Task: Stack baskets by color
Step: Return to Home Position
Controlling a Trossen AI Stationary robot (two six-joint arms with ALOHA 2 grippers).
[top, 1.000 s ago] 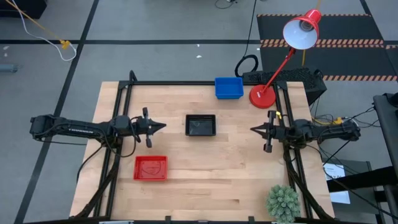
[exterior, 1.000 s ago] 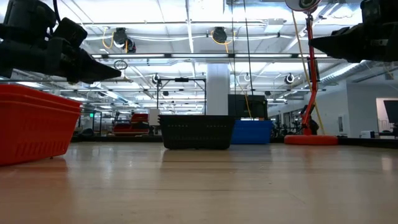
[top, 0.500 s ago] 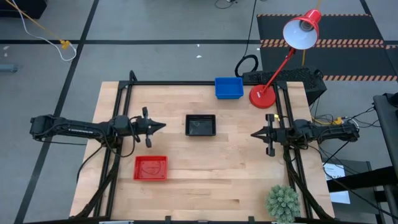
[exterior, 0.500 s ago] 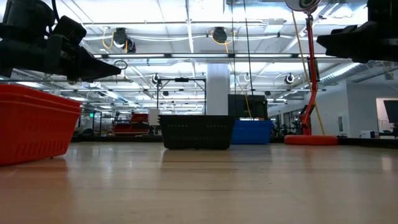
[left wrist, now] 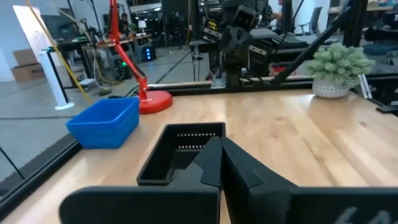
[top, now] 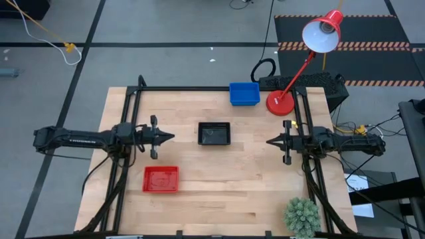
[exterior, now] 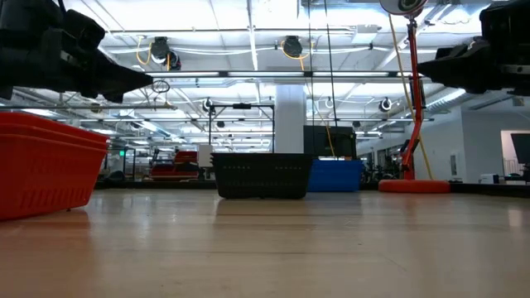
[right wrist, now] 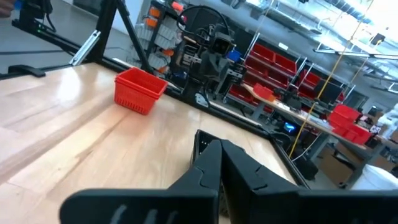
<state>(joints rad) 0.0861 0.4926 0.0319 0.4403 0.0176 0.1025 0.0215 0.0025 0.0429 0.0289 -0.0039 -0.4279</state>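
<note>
Baskets [top: 214, 133] in three colour piles, well apart on the surface [top: 252, 179].
Red pile [top: 161, 179] on left arm's side, black pile [exterior: 262, 175] mid-surface, blue pile [top: 244, 93] beside lamp base [top: 280, 103]. Left tool [top: 167, 137] and right tool [top: 271, 141] raised, fingers together, gripping nothing.

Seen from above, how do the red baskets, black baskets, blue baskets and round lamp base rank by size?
1. Tied: red baskets, black baskets, blue baskets; they look alike.
2. Smallest: lamp base, slightly.
</note>
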